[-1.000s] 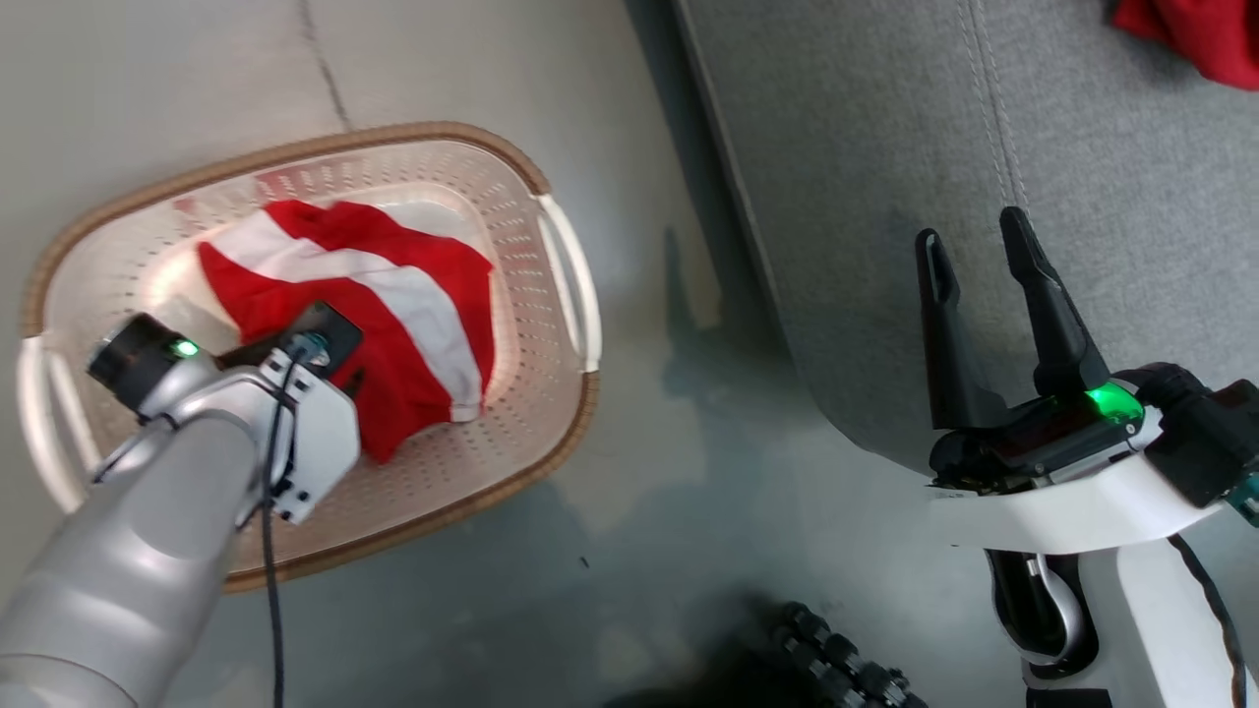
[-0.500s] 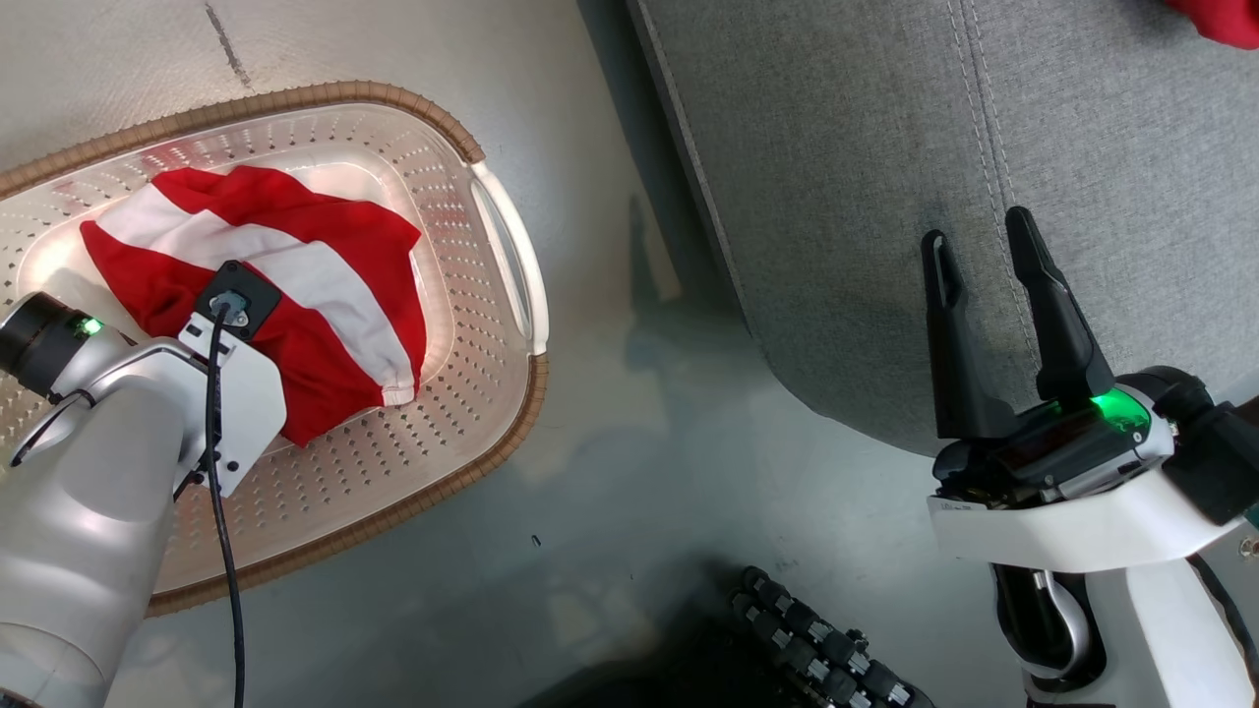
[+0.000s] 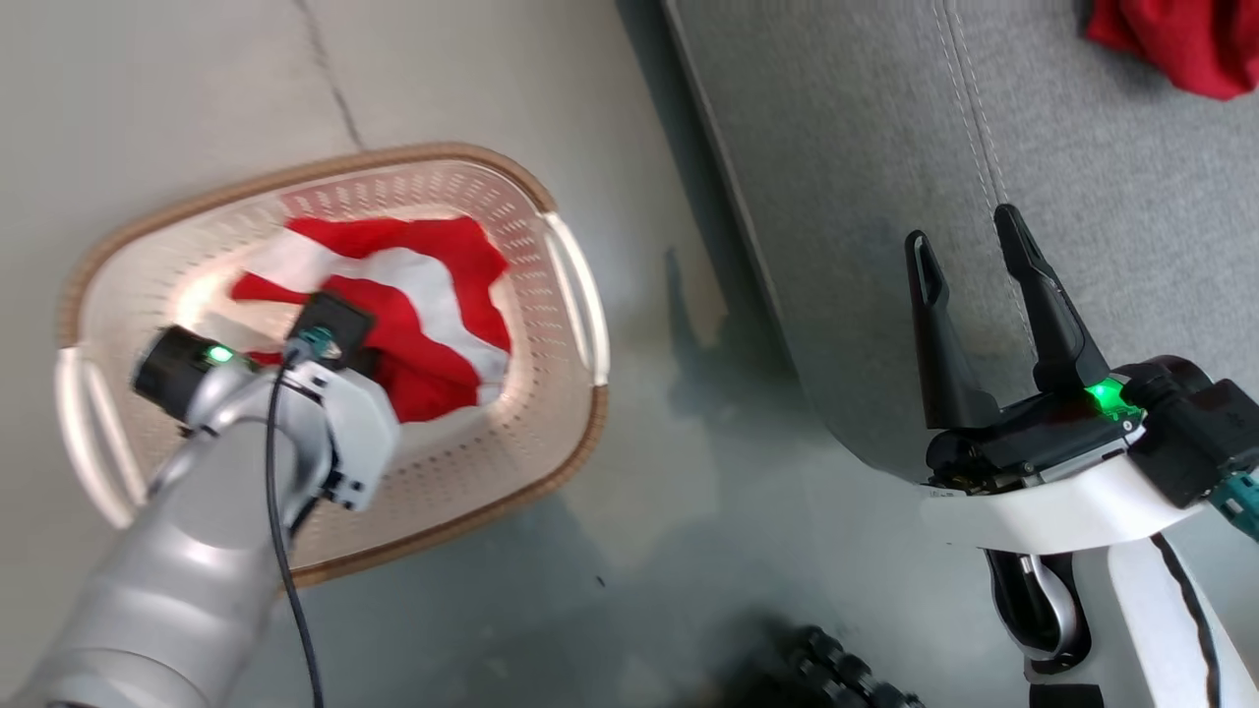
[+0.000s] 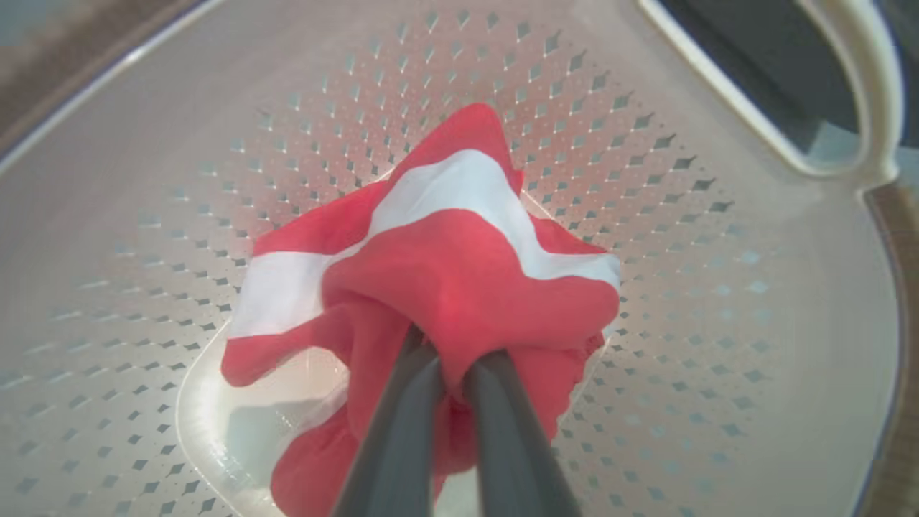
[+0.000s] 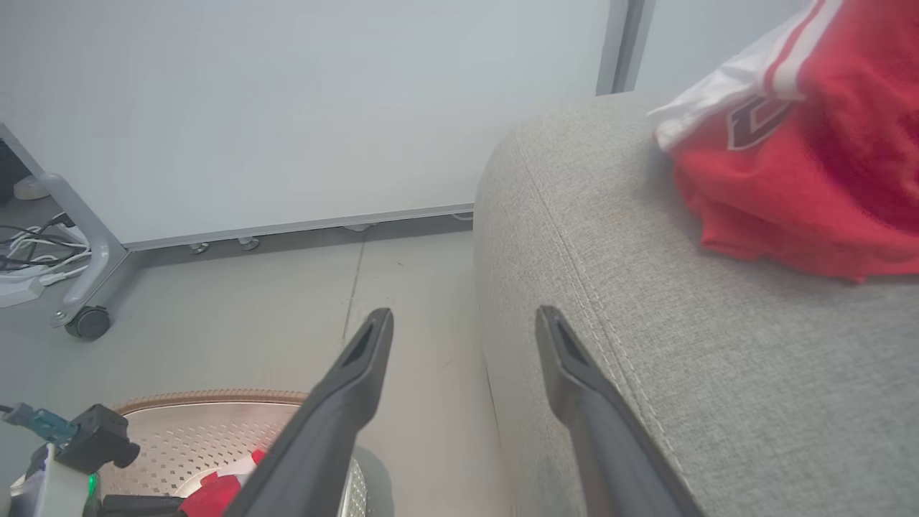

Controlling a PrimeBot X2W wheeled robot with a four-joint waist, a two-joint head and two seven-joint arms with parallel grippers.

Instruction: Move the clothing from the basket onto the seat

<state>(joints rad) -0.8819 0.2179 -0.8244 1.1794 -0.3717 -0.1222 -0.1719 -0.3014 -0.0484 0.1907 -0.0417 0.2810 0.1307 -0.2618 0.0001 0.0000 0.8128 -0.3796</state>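
Note:
A red garment with white stripes [image 4: 459, 273] lies bunched in the white perforated basket [image 4: 646, 179]. My left gripper [image 4: 452, 352] is shut on a fold of this clothing, and the cloth wraps over the fingertips. From the head view my left arm [image 3: 295, 433] reaches down into the basket [image 3: 443, 154] and covers part of the clothing [image 3: 433, 285]. My right gripper [image 3: 964, 228] stands open and empty over the rounded corner of the grey seat [image 3: 866, 147]. Another red and white garment [image 5: 811, 165] with dark lettering lies on the seat [image 5: 718, 373].
The basket stands on a pale grey floor [image 3: 639, 511] left of the seat, with a strip of floor between them. A wheeled metal frame [image 5: 86, 323] and cables [image 5: 29, 244] sit by the far wall. My dark base [image 3: 846, 669] shows at the bottom.
My left gripper has closed on the garment, which is now gathered into a tighter bunch. The head camera has shifted. The right gripper stays open over the seat corner.

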